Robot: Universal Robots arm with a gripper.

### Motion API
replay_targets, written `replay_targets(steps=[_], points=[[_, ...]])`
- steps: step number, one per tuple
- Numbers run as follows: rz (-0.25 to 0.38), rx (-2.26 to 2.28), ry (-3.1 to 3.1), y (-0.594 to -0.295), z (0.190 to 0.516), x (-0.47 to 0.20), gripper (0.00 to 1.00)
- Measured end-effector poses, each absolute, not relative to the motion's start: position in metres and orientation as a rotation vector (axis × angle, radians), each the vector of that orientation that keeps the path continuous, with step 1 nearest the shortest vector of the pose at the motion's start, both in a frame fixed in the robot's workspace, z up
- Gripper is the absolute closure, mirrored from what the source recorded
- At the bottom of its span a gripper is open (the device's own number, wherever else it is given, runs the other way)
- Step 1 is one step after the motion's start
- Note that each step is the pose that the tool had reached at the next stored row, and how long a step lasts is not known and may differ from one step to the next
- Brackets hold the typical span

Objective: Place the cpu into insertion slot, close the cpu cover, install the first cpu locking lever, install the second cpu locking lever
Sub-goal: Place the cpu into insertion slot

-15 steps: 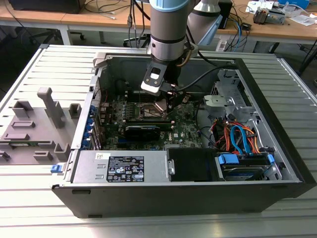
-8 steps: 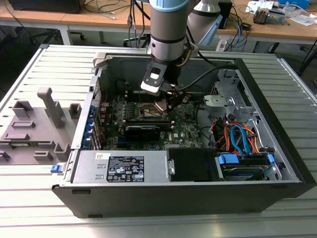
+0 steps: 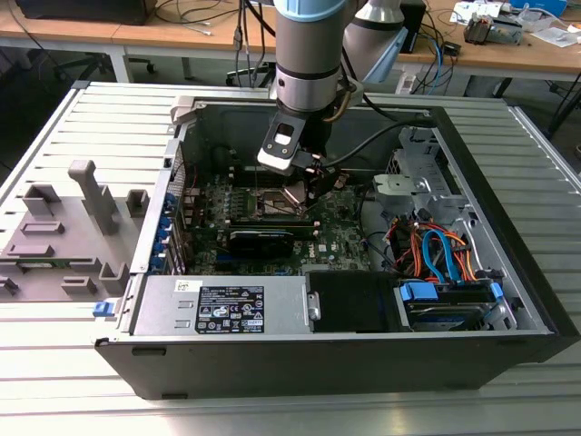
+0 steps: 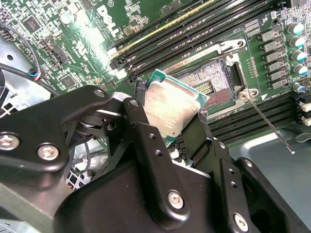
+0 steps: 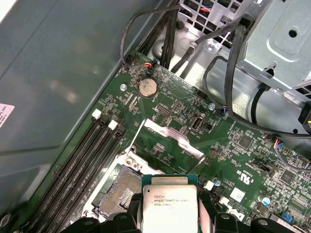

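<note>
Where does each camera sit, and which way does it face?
Exterior view: off the arm, above the open black computer case, looking down into it; grey arm and claw show.
Second wrist view: at the wrist, looking along the black claw to the flat square silver-topped cpu it grips.
First wrist view: at the wrist, looking down on the green circuit board; claw tips show.
Both wrist views share the cpu and silver-rimmed insertion slot.

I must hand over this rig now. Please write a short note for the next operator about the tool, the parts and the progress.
The tool is shut on the cpu, held above the insertion slot, not seated.
The cpu cover stands open beside the slot.
One locking lever is unlatched, sticking out.
Done: cpu picked up.
Left: seating it, closing the cover, both levers.
</note>
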State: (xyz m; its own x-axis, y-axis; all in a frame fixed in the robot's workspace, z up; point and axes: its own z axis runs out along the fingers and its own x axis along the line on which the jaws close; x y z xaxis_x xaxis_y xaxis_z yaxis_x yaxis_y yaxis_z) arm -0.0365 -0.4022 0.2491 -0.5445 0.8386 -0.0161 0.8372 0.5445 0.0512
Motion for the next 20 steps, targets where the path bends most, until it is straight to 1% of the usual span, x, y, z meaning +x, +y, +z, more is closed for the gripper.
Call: replay_targets(steps=[20], points=[[0.057, 1.502, 2.714, -0.4022, 0.2491, -0.0365, 0.45]])
